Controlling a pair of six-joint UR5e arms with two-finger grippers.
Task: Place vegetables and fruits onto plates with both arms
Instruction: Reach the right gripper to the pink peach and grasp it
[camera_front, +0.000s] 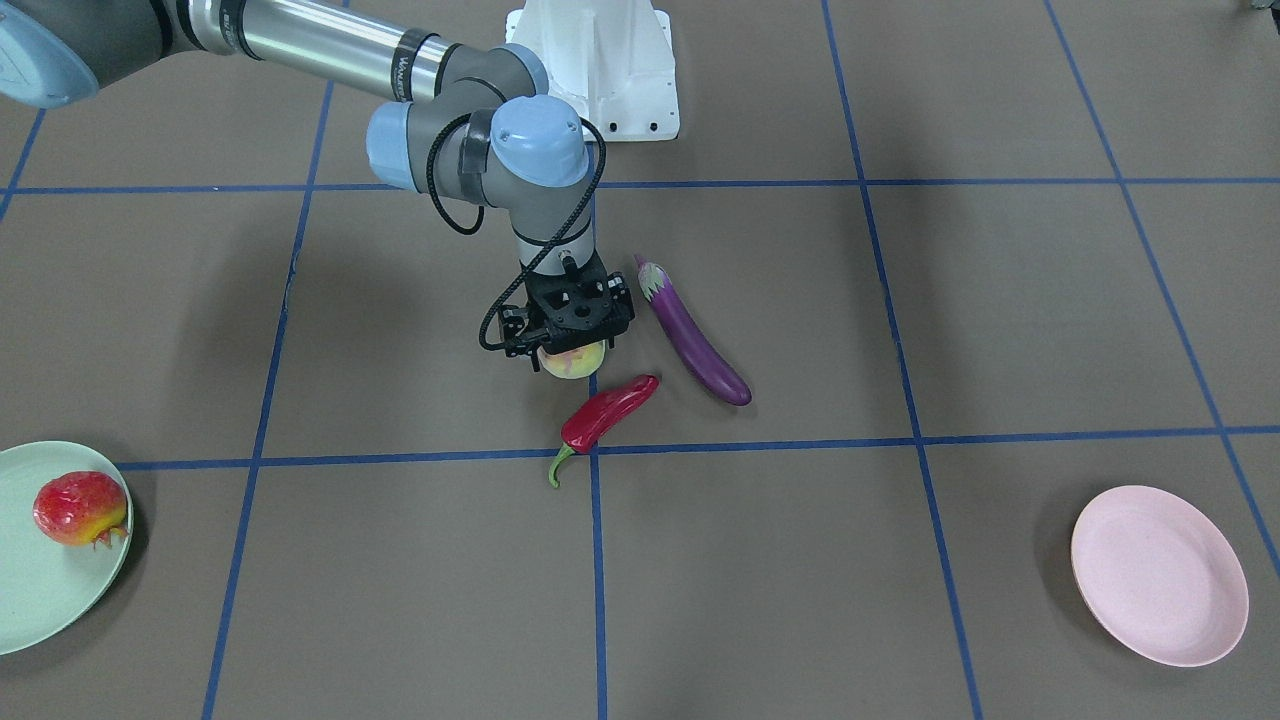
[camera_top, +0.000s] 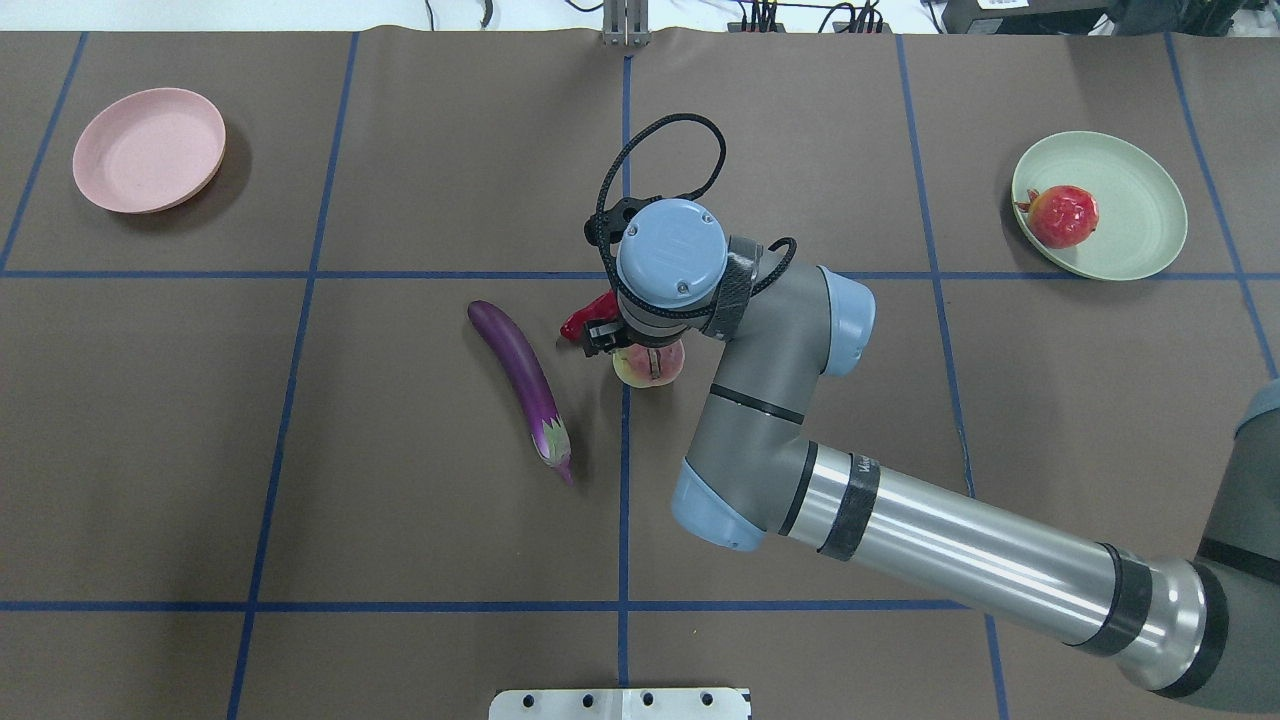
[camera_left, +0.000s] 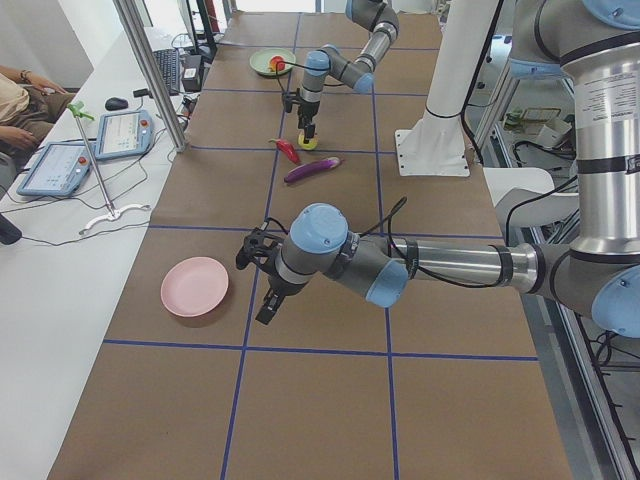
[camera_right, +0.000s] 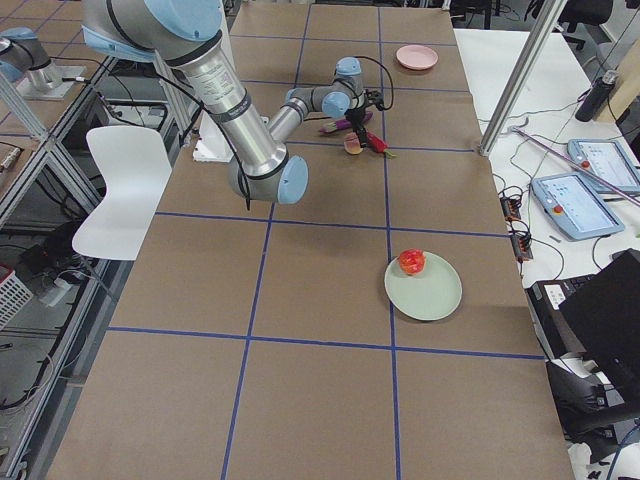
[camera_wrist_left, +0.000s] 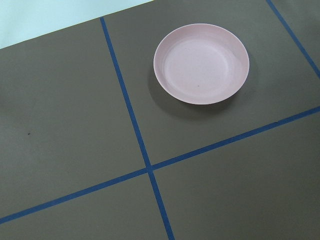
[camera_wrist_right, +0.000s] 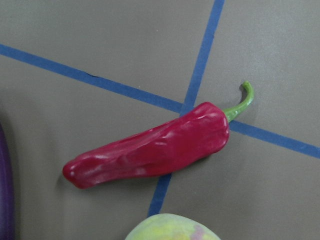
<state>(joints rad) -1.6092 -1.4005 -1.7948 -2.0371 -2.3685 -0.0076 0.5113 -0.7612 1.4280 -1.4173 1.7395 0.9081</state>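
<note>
My right gripper (camera_front: 570, 345) stands over the pale yellow-green peach (camera_front: 572, 362) at mid-table, its fingers open and not gripping it; the peach sits at table level. The red chili pepper (camera_front: 605, 410) lies just beside it, filling the right wrist view (camera_wrist_right: 150, 152). The purple eggplant (camera_front: 695, 335) lies on the peach's other side. The red-orange pomegranate (camera_top: 1062, 216) rests on the pale green plate (camera_top: 1140, 210). The pale pink plate (camera_top: 150, 150) is bare and shows in the left wrist view (camera_wrist_left: 200, 62). My left gripper (camera_left: 268, 305) hangs near the pink plate; it is open.
The white robot base (camera_front: 600, 60) stands at the table's robot side. Blue tape lines grid the brown table. Operators' tablets and cables (camera_left: 125, 135) lie on the white bench along the far side.
</note>
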